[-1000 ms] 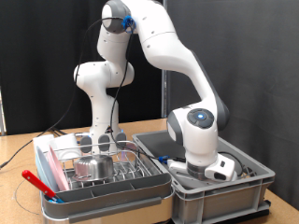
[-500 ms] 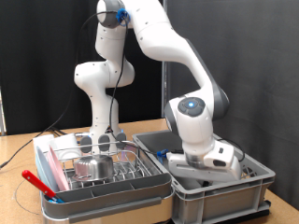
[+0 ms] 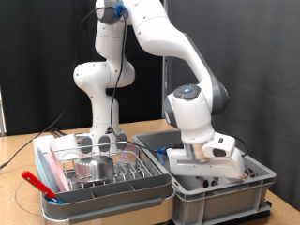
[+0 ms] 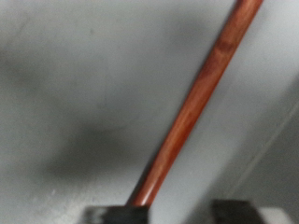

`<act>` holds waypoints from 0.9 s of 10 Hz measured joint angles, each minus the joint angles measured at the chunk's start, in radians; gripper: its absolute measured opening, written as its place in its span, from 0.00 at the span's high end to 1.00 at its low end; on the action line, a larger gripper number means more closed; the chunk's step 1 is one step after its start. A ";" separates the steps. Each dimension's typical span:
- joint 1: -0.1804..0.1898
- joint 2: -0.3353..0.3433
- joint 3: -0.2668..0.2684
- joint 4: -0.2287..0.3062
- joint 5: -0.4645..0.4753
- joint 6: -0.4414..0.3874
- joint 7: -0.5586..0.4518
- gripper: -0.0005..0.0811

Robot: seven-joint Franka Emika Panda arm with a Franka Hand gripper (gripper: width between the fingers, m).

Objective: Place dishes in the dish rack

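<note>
Dark curtain behind wooden surface (image 3: 28,155) | exterior: tool (image 3: 202,161) low in grey bin (image 3: 225,187); dish rack (image 3: 103,173) holds pink plate (image 3: 52,172), steel cup (image 3: 94,167) | wrist: fingers (image 4: 117,215) spread, reddish stick (image 4: 196,89) against one, not pinched; risk: stick slides off the bin floor

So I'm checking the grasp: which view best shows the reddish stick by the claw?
The wrist view: the reddish stick runs diagonally across the frame, its end meeting one side of the open claw. The exterior view hides it behind the wall of the grey bin, where the claw sits.
</note>
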 joint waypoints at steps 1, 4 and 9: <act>0.001 0.000 -0.002 -0.002 -0.011 0.007 0.003 0.99; 0.001 0.006 -0.005 -0.004 -0.034 0.008 0.012 0.42; 0.008 0.018 -0.003 -0.019 -0.070 0.039 0.003 0.02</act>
